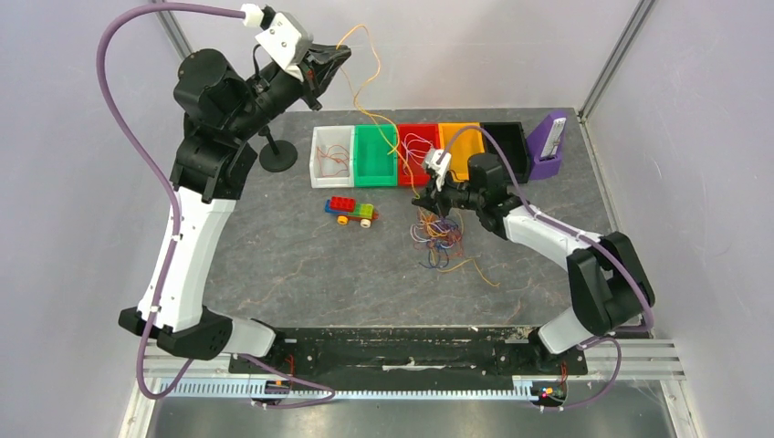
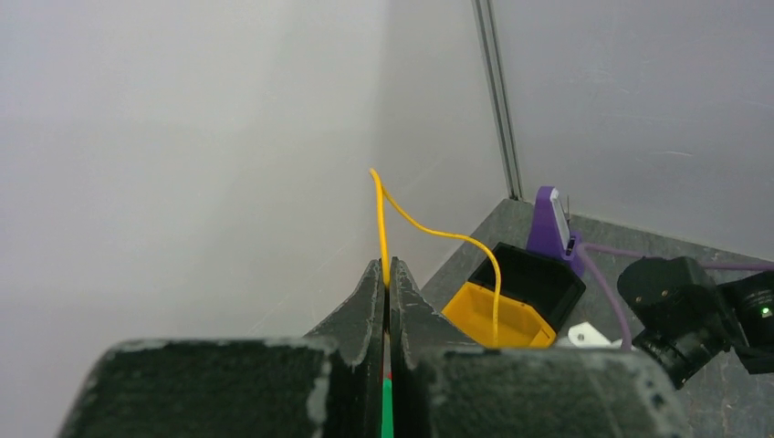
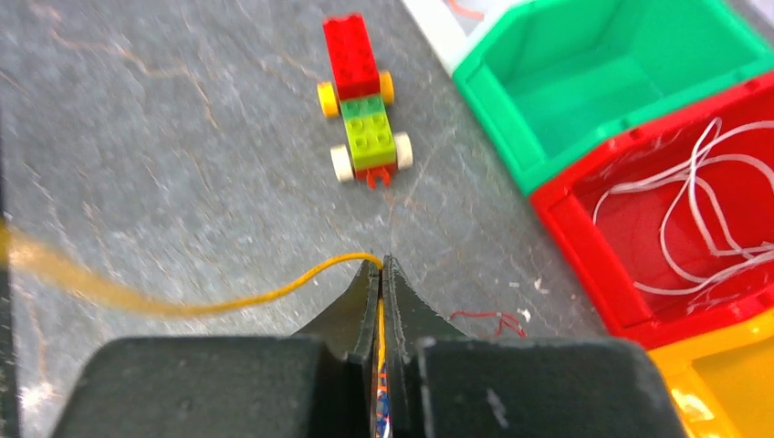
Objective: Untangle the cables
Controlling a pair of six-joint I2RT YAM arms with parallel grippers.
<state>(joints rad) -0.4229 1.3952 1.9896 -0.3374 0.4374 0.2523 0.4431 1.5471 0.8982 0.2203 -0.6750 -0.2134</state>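
Two grippers: left gripper [image 1: 336, 57] and right gripper [image 1: 440, 199]. An orange cable [image 3: 274, 292] leaves each gripper's tips; whether it is one strand cannot be told. Five bins stand just beyond the right gripper: white bin [image 1: 314, 157], green bin [image 1: 374, 161], red bin [image 1: 402, 137], orange bin [image 1: 465, 142], black bin [image 1: 507, 142]. One purple holder [image 1: 550, 146] farther right. One toy car [image 1: 353, 211] to its left. One black stand [image 1: 277, 153] below the left gripper. One tangle of cables [image 1: 436, 235] under the right gripper.

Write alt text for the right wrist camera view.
The right end effector, shut, pinches a yellow cable trailing left over the grey table. Beyond it sit a toy brick car, a green bin and a red bin holding white cables.
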